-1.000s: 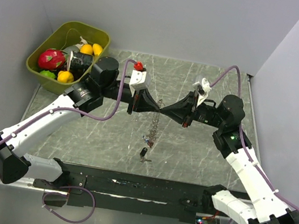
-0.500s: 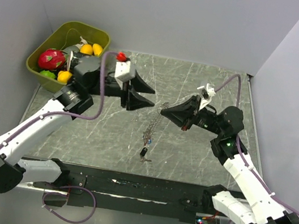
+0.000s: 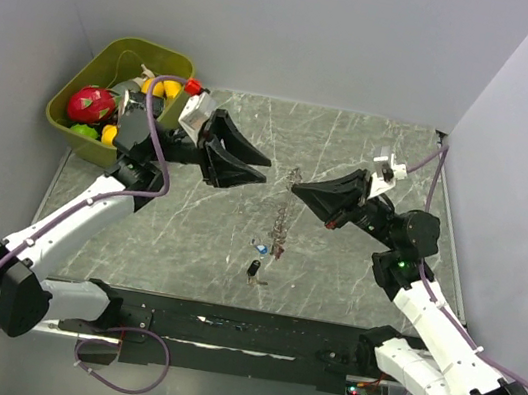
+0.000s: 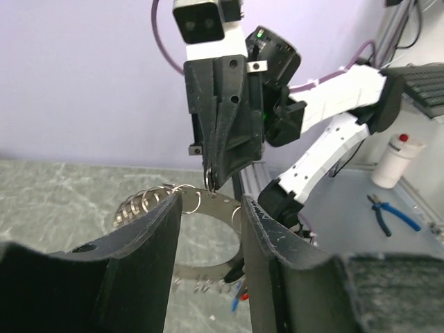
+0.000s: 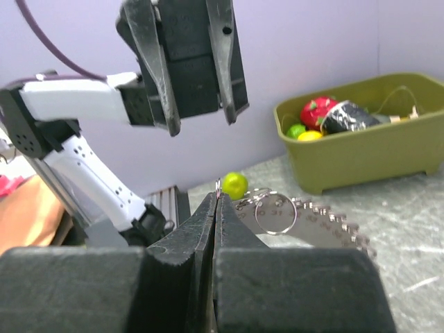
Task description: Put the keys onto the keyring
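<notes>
My right gripper (image 3: 294,185) is shut on a small split ring of the keyring (image 3: 282,216), a flat silvery toothed ring that hangs down from it. A red-headed key sits at its lower end. A blue-headed key (image 3: 262,249) and a dark-headed key (image 3: 253,271) lie apart on the table. My left gripper (image 3: 266,174) is open and empty, just left of the ring. In the left wrist view the keyring (image 4: 222,201) hangs beyond the open fingers (image 4: 152,236). In the right wrist view the right gripper (image 5: 217,198) pinches the thin ring, with the keyring (image 5: 333,229) beside it.
An olive bin (image 3: 63,93) with toy fruit stands at the back left; it also shows in the right wrist view (image 5: 361,149). A black rail (image 3: 242,328) runs along the table's near edge. Grey walls close the back and sides.
My left gripper has let go of the ring, opened and drawn back to the left. My right gripper has stayed near the middle, still holding the hanging keyring.
</notes>
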You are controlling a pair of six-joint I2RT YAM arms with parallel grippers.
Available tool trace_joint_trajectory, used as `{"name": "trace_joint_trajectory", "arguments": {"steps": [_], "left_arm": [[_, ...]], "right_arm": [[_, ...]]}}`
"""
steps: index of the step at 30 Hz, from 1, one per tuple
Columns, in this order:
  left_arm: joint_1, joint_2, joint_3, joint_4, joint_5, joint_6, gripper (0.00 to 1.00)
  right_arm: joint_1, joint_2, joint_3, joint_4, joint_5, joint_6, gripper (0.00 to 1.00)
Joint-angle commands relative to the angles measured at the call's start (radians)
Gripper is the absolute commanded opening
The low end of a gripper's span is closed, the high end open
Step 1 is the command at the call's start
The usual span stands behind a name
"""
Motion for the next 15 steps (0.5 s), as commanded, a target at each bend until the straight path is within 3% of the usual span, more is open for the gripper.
{"name": "trace_joint_trajectory", "arguments": {"steps": [1,7,15], "left_arm": [[-0.015,0.02,0.003,0.201,0.05,-0.134,0.44],[-0.09,0.056,0.06,0.006,0.013,0.013,0.41],[-0.118,0.091,0.098,-0.032,-0.021,0.036,0.35]], "right_arm": [[0.004,0.001,0.003,0.181,0.044,0.06,0.0],[0.004,0.006,0.003,0.201,0.052,0.072,0.0],[0.004,-0.007,0.002,0.179,0.049,0.065,0.0]]}}
